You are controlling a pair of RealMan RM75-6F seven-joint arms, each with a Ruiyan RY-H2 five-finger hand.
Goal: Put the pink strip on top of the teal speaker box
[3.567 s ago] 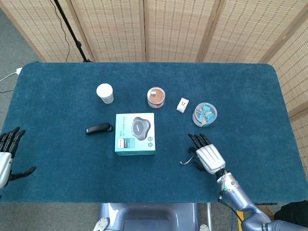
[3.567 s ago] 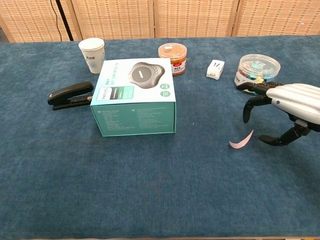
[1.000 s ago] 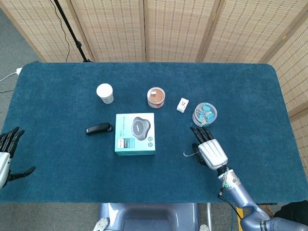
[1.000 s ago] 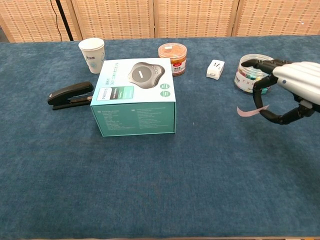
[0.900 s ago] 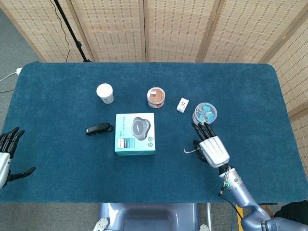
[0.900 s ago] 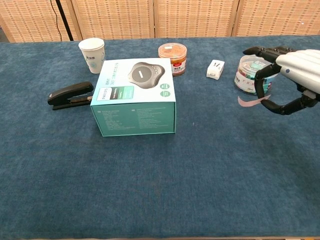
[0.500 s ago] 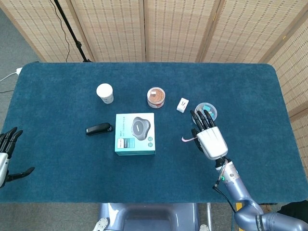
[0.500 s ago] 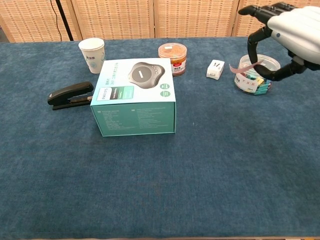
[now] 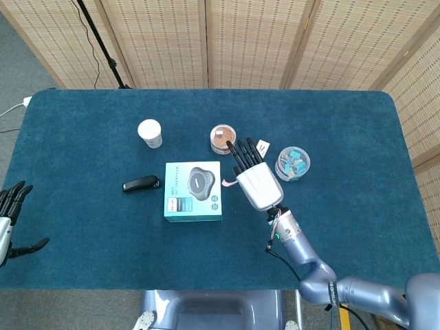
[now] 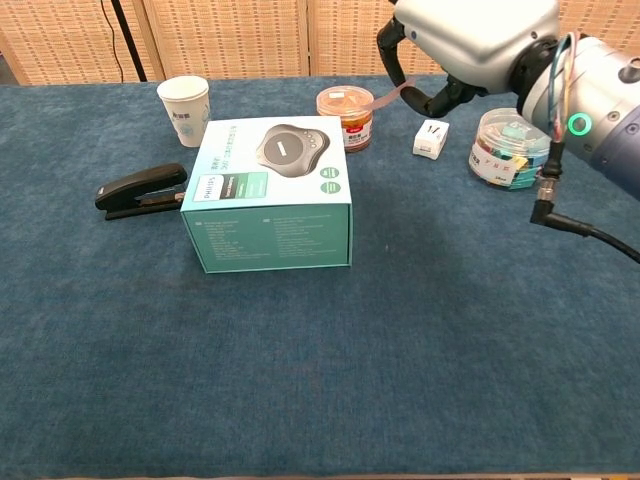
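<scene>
The teal speaker box (image 9: 193, 190) (image 10: 269, 194) lies flat left of the table's middle, its printed top bare. My right hand (image 9: 254, 176) (image 10: 470, 35) hangs in the air just right of the box, pinching the pink strip (image 9: 227, 183) (image 10: 387, 99) between thumb and a finger. The strip's free end pokes left toward the box's right edge, above the table and apart from the box. My left hand (image 9: 9, 218) hovers off the table's left edge, fingers spread, holding nothing.
A black stapler (image 9: 141, 183) (image 10: 141, 189) lies left of the box. Behind stand a white paper cup (image 9: 150, 133) (image 10: 184, 109), a brown jar (image 9: 221, 138) (image 10: 344, 117), a small white box (image 10: 431, 138) and a clear tub of clips (image 9: 293, 163) (image 10: 511, 147).
My right hand has risen and swung left with the pink strip, from beside the clip tub to just right of the speaker box. The left hand has stayed put.
</scene>
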